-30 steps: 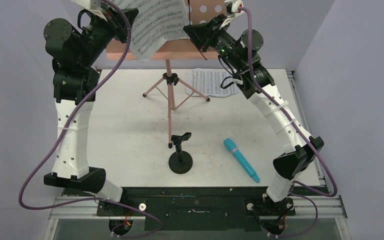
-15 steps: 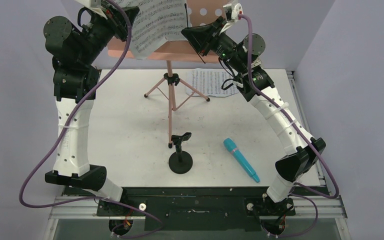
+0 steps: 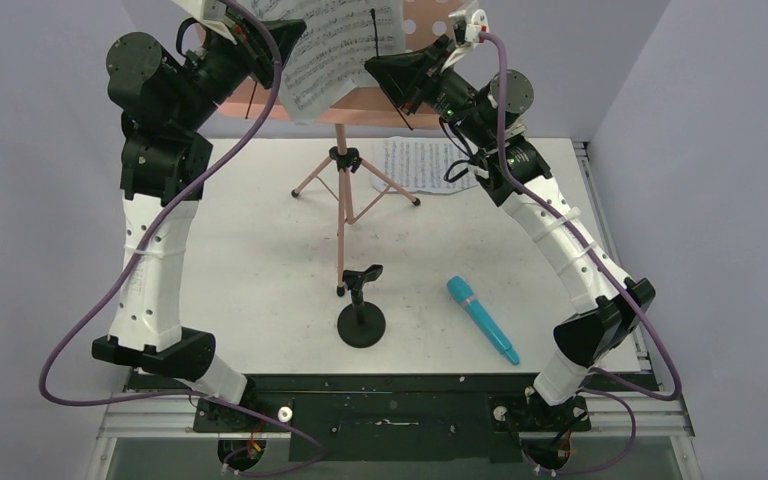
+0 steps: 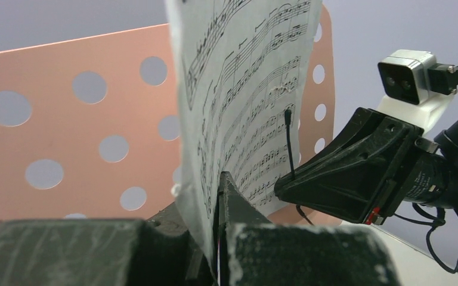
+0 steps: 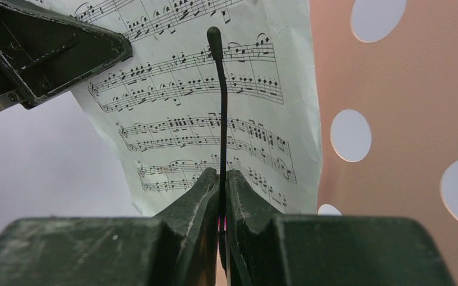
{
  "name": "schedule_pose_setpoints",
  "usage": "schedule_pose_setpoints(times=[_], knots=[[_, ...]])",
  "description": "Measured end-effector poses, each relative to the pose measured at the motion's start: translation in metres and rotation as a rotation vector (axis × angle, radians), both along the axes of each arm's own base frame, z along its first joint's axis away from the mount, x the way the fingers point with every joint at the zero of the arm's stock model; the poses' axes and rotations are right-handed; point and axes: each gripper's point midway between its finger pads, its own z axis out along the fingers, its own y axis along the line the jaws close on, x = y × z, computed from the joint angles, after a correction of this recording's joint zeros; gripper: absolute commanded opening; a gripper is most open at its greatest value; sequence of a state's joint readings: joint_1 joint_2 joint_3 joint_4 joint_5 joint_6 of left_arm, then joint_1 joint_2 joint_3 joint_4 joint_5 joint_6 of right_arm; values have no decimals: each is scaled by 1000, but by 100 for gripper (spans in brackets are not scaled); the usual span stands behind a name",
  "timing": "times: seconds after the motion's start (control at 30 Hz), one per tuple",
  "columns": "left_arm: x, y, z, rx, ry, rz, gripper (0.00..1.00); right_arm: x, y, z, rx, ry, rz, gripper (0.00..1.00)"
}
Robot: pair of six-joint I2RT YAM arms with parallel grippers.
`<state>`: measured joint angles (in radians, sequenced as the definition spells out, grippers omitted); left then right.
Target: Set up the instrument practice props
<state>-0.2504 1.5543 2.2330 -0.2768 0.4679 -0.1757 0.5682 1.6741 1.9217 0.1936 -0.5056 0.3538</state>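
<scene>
In the top view the pink music stand (image 3: 365, 100) is up on its tripod at the far side of the tabletop (image 3: 250, 260), so that step looks done. The left pincer (image 3: 295, 35) and right pincer (image 3: 370, 68) both meet at its desk, where one sheet-music page (image 3: 340, 50) hangs tilted, not yet seated. The second page (image 3: 415, 165) lies flat on the tabletop just beside a tripod leg, and the teal toy microphone (image 3: 480, 318) lies near the bare black mic stand (image 3: 361, 320), apart from it. The left wrist view shows the left pincer pressed together on the page's left edge, in front of the perforated desk. The right wrist view shows the right pincer pinching the stand's thin black retaining wire (image 5: 222, 107), which crosses the page's face. I judge about a third done: seating this page, adding the other and mounting the microphone remain.
</scene>
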Motion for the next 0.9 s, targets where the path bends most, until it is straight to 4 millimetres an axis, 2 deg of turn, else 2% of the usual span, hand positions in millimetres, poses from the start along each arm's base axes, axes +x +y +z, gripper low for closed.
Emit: schedule_pose_setpoints(times=[0.23,0.9], knots=[[0,-18,1,6,-7,-52,0,0,0,-2,-2,4,1,5],[9,-61,-17,37,13,-181,0,-2,-1,-1,8,1,0,5]])
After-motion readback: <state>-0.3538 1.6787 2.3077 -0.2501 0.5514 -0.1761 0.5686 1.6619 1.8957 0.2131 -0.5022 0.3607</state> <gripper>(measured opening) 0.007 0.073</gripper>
